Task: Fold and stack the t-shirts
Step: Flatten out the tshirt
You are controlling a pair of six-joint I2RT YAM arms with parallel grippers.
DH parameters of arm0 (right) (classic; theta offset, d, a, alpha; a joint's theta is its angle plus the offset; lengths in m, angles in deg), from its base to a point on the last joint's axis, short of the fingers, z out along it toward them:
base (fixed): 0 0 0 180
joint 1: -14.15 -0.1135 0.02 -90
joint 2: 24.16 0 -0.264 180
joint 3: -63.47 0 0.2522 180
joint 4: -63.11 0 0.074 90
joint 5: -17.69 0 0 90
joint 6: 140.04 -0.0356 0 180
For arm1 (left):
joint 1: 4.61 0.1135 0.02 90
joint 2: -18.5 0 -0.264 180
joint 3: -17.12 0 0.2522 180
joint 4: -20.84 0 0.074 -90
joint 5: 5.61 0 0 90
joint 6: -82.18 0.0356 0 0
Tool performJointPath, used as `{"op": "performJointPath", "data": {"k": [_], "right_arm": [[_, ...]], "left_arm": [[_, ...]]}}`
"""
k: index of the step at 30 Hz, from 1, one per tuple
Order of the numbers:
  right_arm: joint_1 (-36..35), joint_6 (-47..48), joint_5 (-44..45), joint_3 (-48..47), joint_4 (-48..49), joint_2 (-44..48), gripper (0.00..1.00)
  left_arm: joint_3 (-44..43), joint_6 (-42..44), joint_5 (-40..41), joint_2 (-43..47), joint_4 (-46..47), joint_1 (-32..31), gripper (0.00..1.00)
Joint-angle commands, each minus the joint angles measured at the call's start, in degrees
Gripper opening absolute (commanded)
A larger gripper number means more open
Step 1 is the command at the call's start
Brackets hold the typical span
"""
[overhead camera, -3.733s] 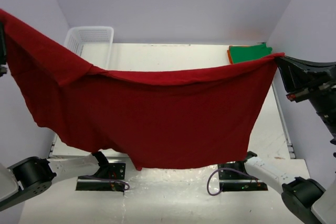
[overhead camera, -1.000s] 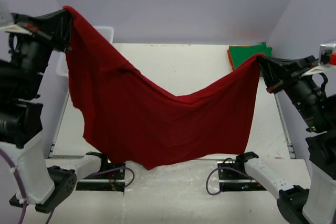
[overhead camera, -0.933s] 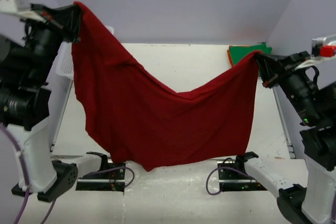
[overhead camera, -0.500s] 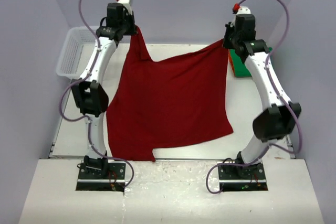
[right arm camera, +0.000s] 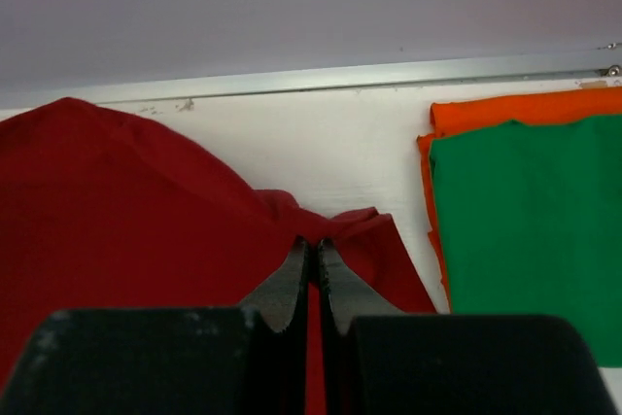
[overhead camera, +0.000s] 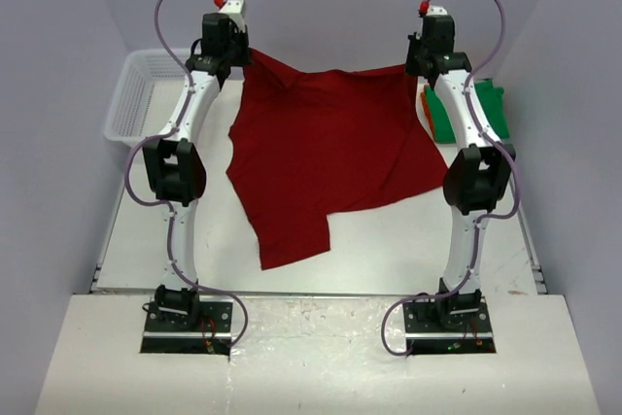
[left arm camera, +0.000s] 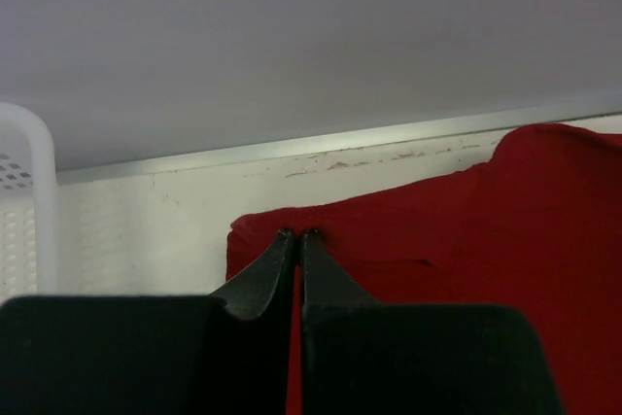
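Dark red t-shirt (overhead camera: 330, 153) lies spread across the middle of the tabletop (overhead camera: 389, 250), its far edge toward 12 o'clock and a narrow flap trailing toward 7 o'clock. Left claw (left arm camera: 296, 236) is clenched on the shirt's far corner at 11 o'clock; right claw (right arm camera: 313, 243) is clenched on the puckered far corner at 1 o'clock. At 2 o'clock, near the red cloth, a folded green t-shirt (right arm camera: 530, 230) sits on an orange t-shirt (right arm camera: 525, 109). White mesh basket (overhead camera: 136, 94) stands at 10 o'clock.
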Motion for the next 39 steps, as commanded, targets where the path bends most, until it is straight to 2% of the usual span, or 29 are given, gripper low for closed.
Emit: {"op": "performJointPath", "data": {"k": [1,7,11,17,26,29,35,37,39], "right_arm": [[1.18,1.01,0.0,-4.77,-0.14,-2.38,0.0],[1.89,0.92,0.43,-6.26,0.03,-5.19,0.0],[3.12,0.65,2.2,-7.57,0.38,-6.77,0.0],[4.88,0.21,1.14,-10.82,0.65,-10.55,0.0],[5.05,2.67,-3.07,-13.82,2.32,-12.67,0.0],[5.05,1.97,-2.99,-11.64,2.67,-10.57,0.0],[2.95,1.53,-2.37,-5.22,2.41,2.96,0.0],[2.42,1.53,-3.86,-8.43,-0.74,7.26,0.0],[0.58,1.97,-1.86,-10.65,-6.28,9.73,0.0]], "left_arm": [[-3.6,1.77,0.47,-0.45,4.66,0.82,0.0],[-1.23,0.28,-2.51,-1.6,5.36,0.91,0.0],[3.77,-0.43,-3.13,-0.72,5.89,0.65,0.0],[13.52,-1.48,-3.14,3.32,9.92,-0.84,0.0],[20.3,-3.86,-1.99,8.59,11.5,-1.46,0.0],[21.54,-4.47,0.29,12.62,10.73,-1.37,0.0],[21.01,-4.21,-0.58,23.85,7.47,-1.72,0.0],[18.57,-3.68,0.11,26.69,5.46,-1.9,0.0],[13.74,-3.5,1.61,28.71,-2.26,-1.9,0.0]]}}
